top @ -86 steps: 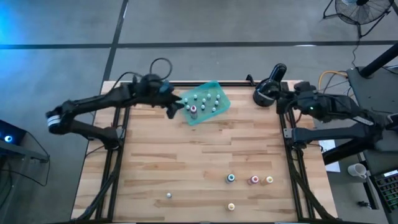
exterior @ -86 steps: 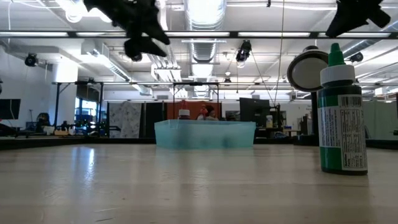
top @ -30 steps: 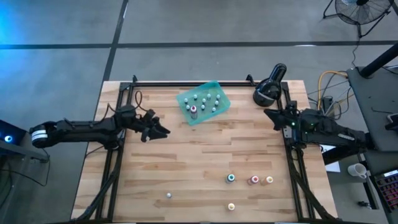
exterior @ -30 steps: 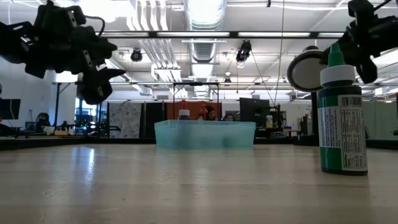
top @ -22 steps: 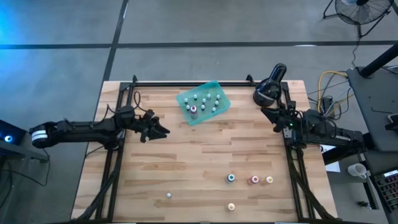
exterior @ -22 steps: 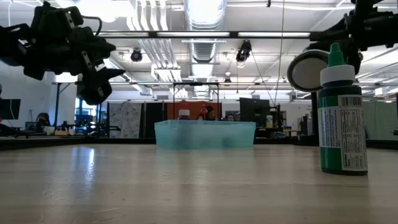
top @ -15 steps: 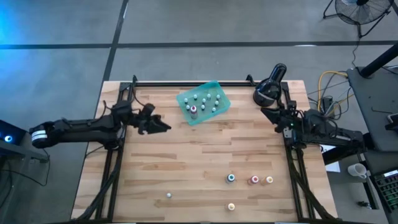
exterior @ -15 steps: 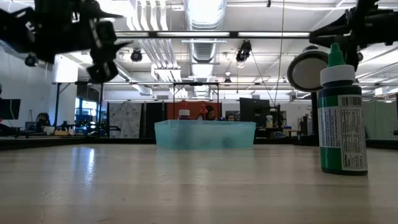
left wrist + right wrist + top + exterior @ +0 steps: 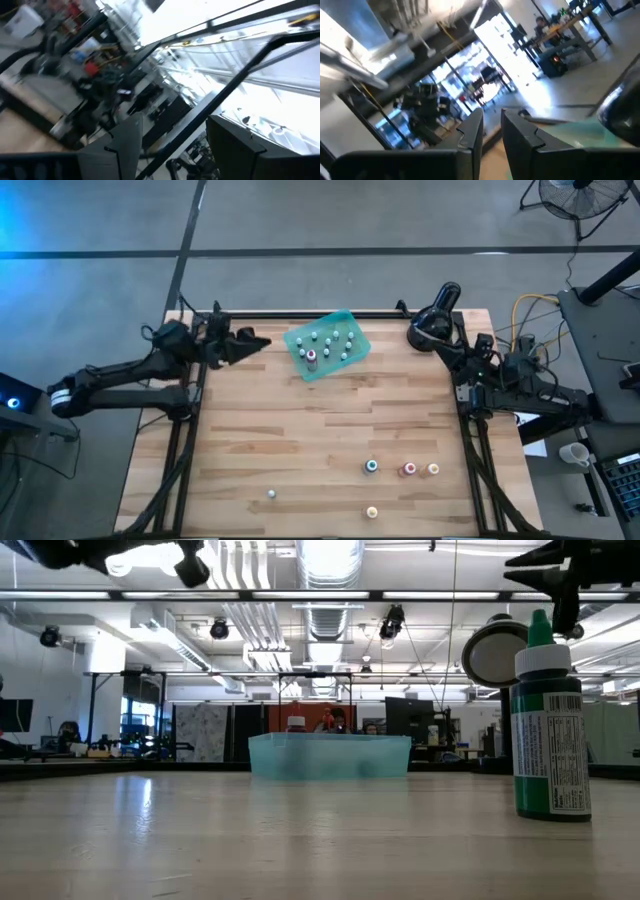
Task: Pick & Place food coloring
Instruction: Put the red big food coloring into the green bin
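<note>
The food coloring bottles are tiny and white-capped. Several stand in the teal tray [image 9: 327, 345] [image 9: 330, 755] near the table's far edge. A teal one [image 9: 371, 467], a pink one [image 9: 408, 470] and a yellow one [image 9: 433, 469] stand on the table near its right near corner, with a pale one [image 9: 372, 512] and a small one [image 9: 271, 494] nearer still. A green bottle [image 9: 548, 725] looms close in the low view. My left gripper [image 9: 250, 342] [image 9: 187, 570] is open, raised, left of the tray. My right gripper [image 9: 445, 348] is nearly shut at the far right edge.
A black round lamp-like device [image 9: 432, 325] [image 9: 492, 652] stands at the far right corner, right beside my right gripper. Black frame rails [image 9: 190, 430] run along the table's left, right and far edges. Bare wood [image 9: 300, 430] lies between the tray and the loose bottles.
My left gripper has risen and drawn back to the left, ending level with the tray on its left, and it has kept open. My right gripper has shifted a little toward the near edge and the table's middle, next to the black device. No bottle has moved.
</note>
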Available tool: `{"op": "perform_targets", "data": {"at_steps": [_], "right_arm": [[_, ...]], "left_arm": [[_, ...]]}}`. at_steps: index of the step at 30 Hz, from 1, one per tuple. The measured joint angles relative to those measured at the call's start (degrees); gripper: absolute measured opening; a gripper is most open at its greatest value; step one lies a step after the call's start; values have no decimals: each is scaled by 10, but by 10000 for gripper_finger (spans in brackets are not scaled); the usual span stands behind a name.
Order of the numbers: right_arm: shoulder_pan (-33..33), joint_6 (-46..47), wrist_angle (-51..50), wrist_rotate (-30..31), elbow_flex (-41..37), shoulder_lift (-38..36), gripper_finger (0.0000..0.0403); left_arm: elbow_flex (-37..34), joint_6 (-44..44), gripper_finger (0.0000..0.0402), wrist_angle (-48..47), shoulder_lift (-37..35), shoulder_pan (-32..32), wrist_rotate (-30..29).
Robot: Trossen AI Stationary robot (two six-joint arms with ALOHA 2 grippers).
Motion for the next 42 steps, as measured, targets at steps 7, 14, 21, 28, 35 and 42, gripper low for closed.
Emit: {"op": "perform_targets", "data": {"at_steps": [7,14,21,28,35,42], "right_arm": [[0,4,87,3,0,52,58],[0,36,106,4,0,131,59],[0,-1,106,5,6,204,59],[0,-22,103,8,21,230,59],[0,-97,102,9,36,230,59],[-3,-108,83,10,37,228,59]], "left_arm": [[87,-10,191,-108,28,-21,80],[237,248,166,-743,57,-136,-29],[257,342,158,-877,101,-324,-115],[242,346,158,-855,227,-524,-196],[225,347,158,-758,312,-577,-214],[217,343,158,-634,364,-577,-230]]}}
